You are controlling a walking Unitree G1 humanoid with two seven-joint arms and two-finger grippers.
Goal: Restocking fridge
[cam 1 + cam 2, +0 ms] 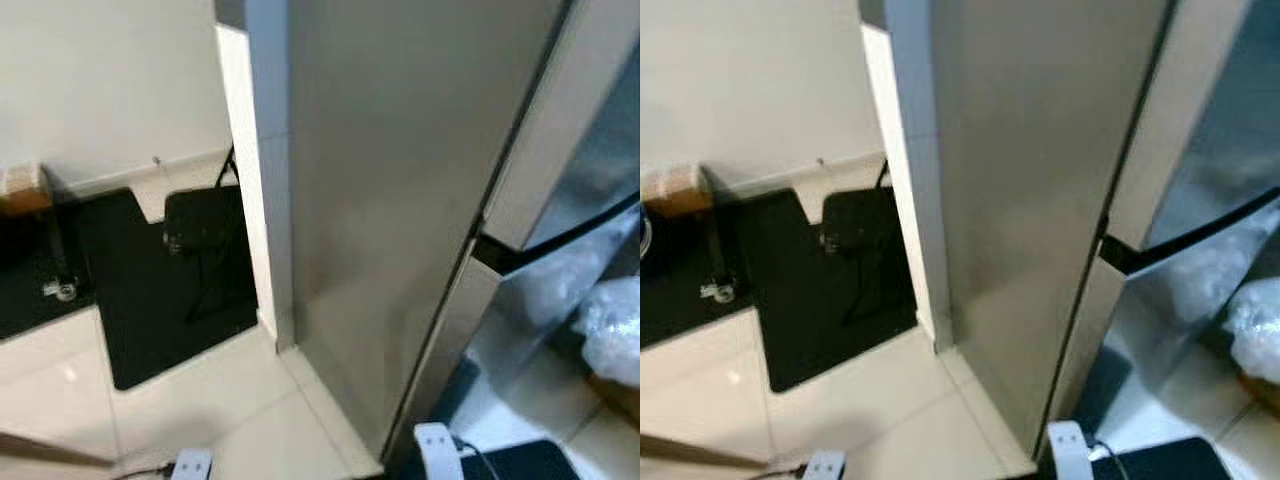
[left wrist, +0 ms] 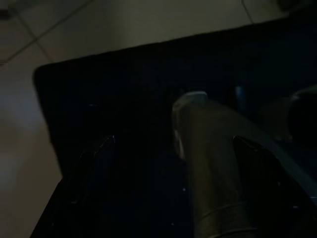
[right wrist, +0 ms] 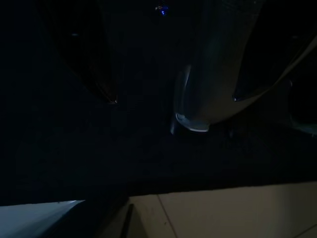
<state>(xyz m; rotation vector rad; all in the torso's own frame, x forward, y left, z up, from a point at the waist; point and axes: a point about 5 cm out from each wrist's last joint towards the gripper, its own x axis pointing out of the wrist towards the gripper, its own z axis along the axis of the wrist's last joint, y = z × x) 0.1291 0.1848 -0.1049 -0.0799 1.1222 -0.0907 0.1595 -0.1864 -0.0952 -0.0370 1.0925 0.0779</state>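
From the head views, the fridge (image 1: pixel 400 200) stands tall and grey straight ahead, on a pale tiled floor (image 1: pixel 200 400), with a black mat (image 1: pixel 150 300) and a black chair (image 1: pixel 855 240) by the white wall (image 1: pixel 100 80). The left wrist view is dark: the left pincer (image 2: pixel 171 148) hangs over a dark mat with fingers spread apart. The right wrist view is darker; the right pincer (image 3: pixel 173 99) also looks spread.

- The fridge (image 1: pixel 400 200) is cut off by the top and right edges of the head views.
- A white crinkled object (image 1: pixel 612 330) at the right edge is blurred; what it is cannot be told.
- Both wrist views are very dark; each gripper's fingers can still be seen spread apart.
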